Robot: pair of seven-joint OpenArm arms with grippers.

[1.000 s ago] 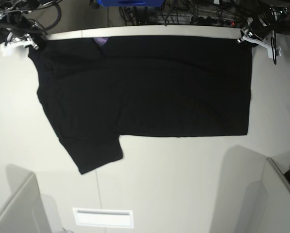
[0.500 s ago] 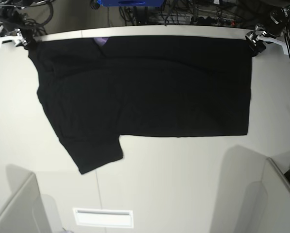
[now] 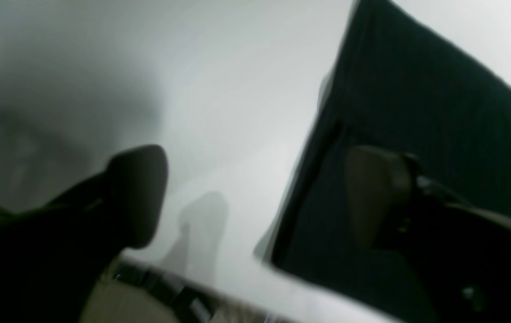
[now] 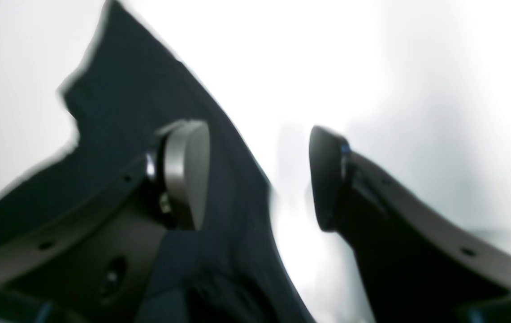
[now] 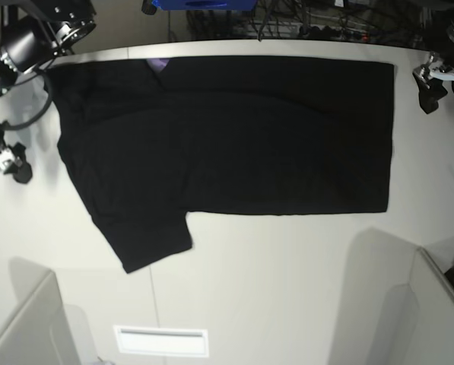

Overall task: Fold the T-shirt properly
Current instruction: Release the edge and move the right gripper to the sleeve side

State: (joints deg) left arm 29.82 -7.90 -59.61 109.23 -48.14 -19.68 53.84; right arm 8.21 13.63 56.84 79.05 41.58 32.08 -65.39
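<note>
My right gripper (image 5: pixel 14 166) sits at the far left of the base view, well above the white table (image 5: pixel 287 289) and clear of the cloth. Its jaws are spread; the right wrist view shows bright tabletop in the gap between the two fingers (image 4: pixel 188 172), nothing pinched. The T-shirt (image 5: pixel 227 137) lies flat on the table, plain black side up, spread wide along the far edge. One short sleeve (image 5: pixel 147 239) sticks out toward the near left, and a small patch of purple (image 5: pixel 159 64) shows at the far edge. The shirt's right border runs straight, with the corner at the table's far right. My left gripper (image 5: pixel 430 90) hangs just beside that corner, off the fabric. Its jaws also stand apart; the left wrist view, blurred, shows the shirt's edge (image 3: pixel 309 179) and bare table between the fingers (image 3: pixel 141 193), nothing held.
</note>
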